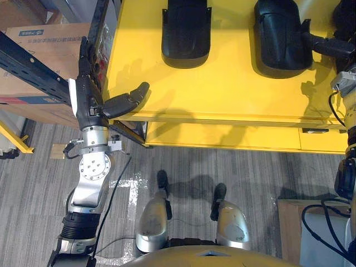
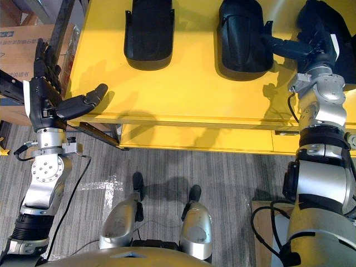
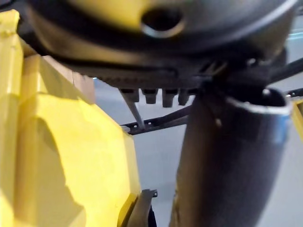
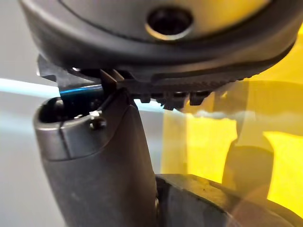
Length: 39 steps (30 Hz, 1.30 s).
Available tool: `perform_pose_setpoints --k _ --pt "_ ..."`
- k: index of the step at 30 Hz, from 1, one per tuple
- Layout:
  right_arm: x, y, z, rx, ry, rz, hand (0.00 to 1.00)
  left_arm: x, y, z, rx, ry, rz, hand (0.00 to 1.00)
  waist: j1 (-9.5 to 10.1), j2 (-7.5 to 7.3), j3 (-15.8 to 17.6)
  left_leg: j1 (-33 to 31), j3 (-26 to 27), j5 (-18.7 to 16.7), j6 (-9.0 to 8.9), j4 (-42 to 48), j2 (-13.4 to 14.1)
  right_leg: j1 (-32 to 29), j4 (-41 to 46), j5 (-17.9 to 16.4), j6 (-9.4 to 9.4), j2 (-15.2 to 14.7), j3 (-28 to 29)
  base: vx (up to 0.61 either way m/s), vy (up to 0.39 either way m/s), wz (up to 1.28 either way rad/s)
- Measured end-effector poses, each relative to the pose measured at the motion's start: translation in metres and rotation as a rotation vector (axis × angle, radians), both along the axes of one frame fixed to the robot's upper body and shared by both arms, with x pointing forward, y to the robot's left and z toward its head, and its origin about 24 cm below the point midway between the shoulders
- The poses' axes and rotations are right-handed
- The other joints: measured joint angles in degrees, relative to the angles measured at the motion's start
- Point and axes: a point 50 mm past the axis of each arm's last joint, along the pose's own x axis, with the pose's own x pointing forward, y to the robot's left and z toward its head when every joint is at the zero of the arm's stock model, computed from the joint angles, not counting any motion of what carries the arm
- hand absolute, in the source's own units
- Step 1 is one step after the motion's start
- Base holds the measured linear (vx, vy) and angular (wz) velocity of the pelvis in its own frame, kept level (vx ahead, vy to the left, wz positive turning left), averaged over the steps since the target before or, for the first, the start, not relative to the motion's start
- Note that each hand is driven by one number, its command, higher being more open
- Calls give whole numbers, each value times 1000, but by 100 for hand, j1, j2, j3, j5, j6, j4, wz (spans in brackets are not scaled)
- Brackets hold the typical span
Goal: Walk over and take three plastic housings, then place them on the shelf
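1. Left hand (image 2: 44, 94), fingers straight with thumb spread, stands at the yellow bench's (image 2: 183, 94) left edge, apart from the left housing (image 2: 149, 33).
2. Right hand (image 2: 318, 41), fingers loose, has its thumb stretched to the middle housing's (image 2: 239, 39) right side.

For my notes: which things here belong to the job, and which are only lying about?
Job: left housing, middle housing, right housing at the right hand, left hand, yellow table.
Lying about: cardboard box.

A warehouse-like workshop: yellow worktable (image 1: 222, 94), dark steel racking (image 1: 28, 69), cardboard boxes (image 1: 50, 39).
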Motion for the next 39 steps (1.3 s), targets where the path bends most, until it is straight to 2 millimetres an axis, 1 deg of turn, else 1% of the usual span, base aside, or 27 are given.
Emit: perform_pose_setpoints --k 12,20,22,24,25,26,27,28,30,31,32,33,34,35,36,38,39 --pt "0 -3 -1 19 1 -40 100 4 -2 -9 19 45 -19 100 42 2 -1 -20 0 18 1 -20 -2 -31 14 -2 -1 -3 -3 0 0 0" --pt "1 1 4 -31 -40 -30 100 4 -2 -9 21 46 -22 100 53 4 -3 -28 7 71 0 -90 -1 -110 86 -28 -5 -5 11 0 0 0" --pt "-4 6 9 -60 -93 -5 100 3 -2 -10 21 49 -21 100 34 4 -3 -18 15 77 -1 -95 -3 -113 87 -27 -5 -8 15 19 -7 -1" --pt "-23 17 19 -145 -229 57 100 -1 -1 -11 17 51 -16 100 23 5 -3 2 25 91 -3 -98 -4 -109 86 -33 1 -10 17 35 -12 -2" --pt "-29 21 22 -172 -260 74 100 -3 -1 -12 12 51 -12 100 6 5 -3 4 25 90 -4 -101 -4 -108 86 -34 3 -10 16 0 0 0" --pt "-42 28 25 -225 -320 104 100 -7 0 -13 0 52 -6 100 -31 4 -4 29 25 87 -8 -114 -5 -85 83 -37 6 -11 16 0 0 0" --pt "-55 35 21 -262 -361 131 100 -12 2 -17 -10 60 7 100 -82 -8 -10 110 40 77 -18 -147 -5 -17 79 -50 25 -11 21 0 0 0" --pt "-61 39 19 -275 -377 142 100 -14 3 -18 -14 65 13 100 -103 -11 -11 168 56 75 -21 -177 -6 24 75 -59 27 -11 28 25 -9 -10" --pt "-86 47 1 -319 -421 129 100 -23 6 -20 -35 62 40 100 -183 -39 -35 288 152 3 -64 -238 -2 84 43 -89 33 0 69 -4 -4 -15" --pt "-90 47 -4 -317 -424 120 100 -25 7 -19 -37 58 46 100 -222 -46 -39 287 167 -2 -69 -238 -1 78 28 -89 34 2 79 -30 7 -13" --pt "-97 48 -15 -307 -413 106 100 -27 8 -20 -34 59 56 100 -265 -67 -62 287 203 -2 -68 -249 0 68 -27 -83 57 16 118 -32 15 -25" --pt "-107 45 -36 -307 -355 58 100 -30 9 -22 -8 69 69 100 -282 -99 -144 287 308 -21 -60 -255 10 36 -132 -49 100 38 210 -25 16 -29" --pt "-111 44 -45 -307 -328 35 100 -30 9 -23 -8 73 69 100 -299 -118 -182 283 340 -30 -61 -255 13 33 -174 -31 114 42 227 -7 12 -28" --pt "-117 43 -59 -305 -288 1 100 -32 10 -25 -10 79 74 100 -362 -160 -232 280 370 -44 -53 -255 17 44 -245 5 124 58 262 29 -2 -29" --pt "-127 40 -76 -325 -221 -63 100 -36 11 -26 -13 83 80 100 -422 -231 -302 281 487 -80 -47 -253 56 29 -355 95 126 87 365 53 -3 -31" --pt "-140 34 -87 -352 -170 -134 100 -38 9 -25 -19 78 76 100 -462 -275 -329 278 572 -109 -54 -252 65 32 -487 191 123 111 437 56 3 -29" --pt "-149 30 -92 -373 -136 -193 100 -40 9 -26 -24 79 77 100 -534 -298 -342 276 622 -139 -60 -239 69 32 -540 232 126 123 491 48 8 -23"
